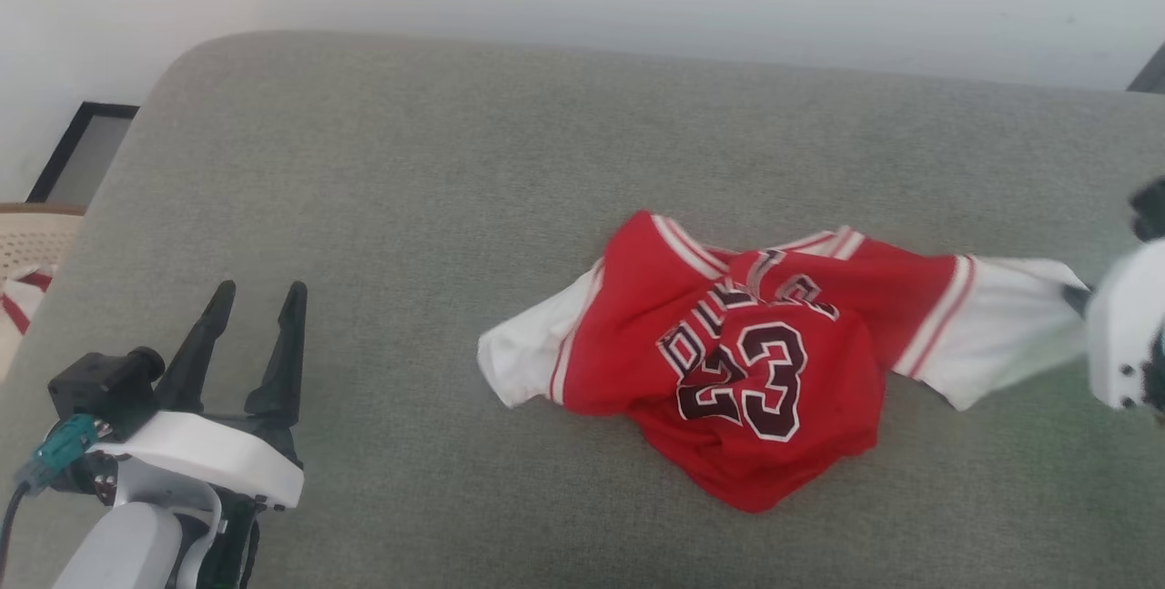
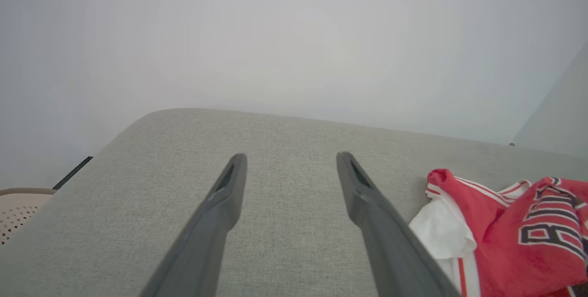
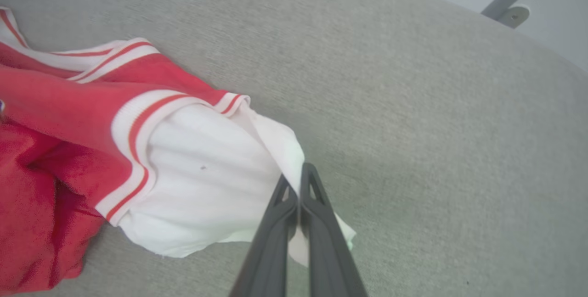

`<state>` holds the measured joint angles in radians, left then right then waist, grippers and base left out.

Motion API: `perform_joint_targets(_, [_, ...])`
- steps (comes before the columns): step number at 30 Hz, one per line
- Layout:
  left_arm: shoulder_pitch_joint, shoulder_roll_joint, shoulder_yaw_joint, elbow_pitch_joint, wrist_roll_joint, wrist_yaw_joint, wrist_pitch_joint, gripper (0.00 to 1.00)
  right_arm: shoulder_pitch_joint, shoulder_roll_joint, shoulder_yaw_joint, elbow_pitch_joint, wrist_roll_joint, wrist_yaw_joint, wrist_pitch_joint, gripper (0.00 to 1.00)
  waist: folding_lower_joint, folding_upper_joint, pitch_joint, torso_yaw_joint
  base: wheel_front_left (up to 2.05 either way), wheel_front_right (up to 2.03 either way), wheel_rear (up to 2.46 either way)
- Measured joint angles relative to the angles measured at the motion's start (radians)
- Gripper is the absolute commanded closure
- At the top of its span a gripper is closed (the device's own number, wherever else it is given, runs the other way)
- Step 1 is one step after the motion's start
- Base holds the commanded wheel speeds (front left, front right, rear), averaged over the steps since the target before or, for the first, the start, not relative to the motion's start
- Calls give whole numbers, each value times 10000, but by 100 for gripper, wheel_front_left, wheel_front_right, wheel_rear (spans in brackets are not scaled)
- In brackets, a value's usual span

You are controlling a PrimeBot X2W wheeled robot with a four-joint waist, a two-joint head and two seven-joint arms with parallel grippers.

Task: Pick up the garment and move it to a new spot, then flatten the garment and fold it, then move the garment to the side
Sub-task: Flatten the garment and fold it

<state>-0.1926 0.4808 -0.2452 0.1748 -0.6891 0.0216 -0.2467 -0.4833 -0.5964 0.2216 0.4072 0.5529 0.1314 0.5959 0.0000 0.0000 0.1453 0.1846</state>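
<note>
The garment point(image 1: 746, 361) is lying crumpled on the grey cushion point(image 1: 410, 161), a little right of the middle as the robot is facing it. Its red body is bunching up so that the number is creasing, and the sleeves are sticking out to either side. The right gripper point(image 3: 301, 175) is pinching the outer edge of the white sleeve point(image 3: 197, 182) on the robot's right, its two dark fingers pressing together with the cloth caught between them near the tips, and that sleeve is stretching out toward it. The left gripper point(image 1: 259, 293) is hovering well apart from the shirt, off to the robot's left, its fingers spreading wide and holding nothing. To my eye the job is only beginning: the sleeve is being tugged outward to spread the shirt, and most of the shirt is resting on the cushion, so the flattening is under way, and the folding and setting aside are waiting.
</note>
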Motion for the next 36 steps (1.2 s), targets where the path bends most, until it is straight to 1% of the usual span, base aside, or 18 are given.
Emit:
perform_joint_targets(3, [-1,6,-44,-40,0,2,61,0,639,-25,-748,-54,-117,2,203,100,0,0,-29,-104,0,0,0])
perform_joint_targets(5, [-7,6,-69,-40,0,2,69,0,975,67,-1179,86,-276,0,205,100,0,0,-8,-115,0,0,0])
perform_joint_targets(10, [-92,46,-128,8,-6,-44,128,0,1295,750,-1668,612,-550,0,82,100,0,0,52,-107,0,0,0])
perform_joint_targets(11, [-130,54,-132,17,-8,-59,136,0,1275,890,-1726,780,-617,0,-2,87,0,0,60,-109,0,0,0])
perform_joint_targets(12, [-159,61,-146,21,-10,-61,163,0,1228,1024,-1764,945,-669,0,-23,67,0,0,67,-116,0,0,0])
perform_joint_targets(13, [-174,69,-171,35,-10,-86,167,0,1154,1114,-1741,1112,-752,0,-48,56,0,0,73,-125,0,0,0])
perform_joint_targets(14, [-176,79,-194,52,-12,-90,180,0,1070,1177,-1724,1262,-823,0,-61,19,0,0,73,-138,0,0,0])
perform_joint_targets(15, [-184,90,-219,59,-15,-100,240,0,964,1252,-1726,1423,-823,0,-61,0,0,0,70,-153,0,0,0])
perform_joint_targets(20, [-319,288,-293,21,-25,-176,533,0,570,1409,-1549,1687,-884,0,-236,0,0,0,-29,-330,0,0,0])
perform_joint_targets(25, [-337,637,-351,-178,-52,-232,1016,0,387,1315,-1323,1262,-918,0,-692,0,0,0,-182,-661,0,0,0])
perform_joint_targets(31, [-336,1141,-556,-579,-173,-399,2013,0,274,1319,-1384,188,-1129,0,-1946,0,0,0,-314,-1218,0,0,0])
perform_joint_targets(36, [-339,1457,-892,-869,-431,-533,3168,0,328,1630,-1747,-639,-1664,0,-3202,0,0,0,-349,-1730,0,0,0])
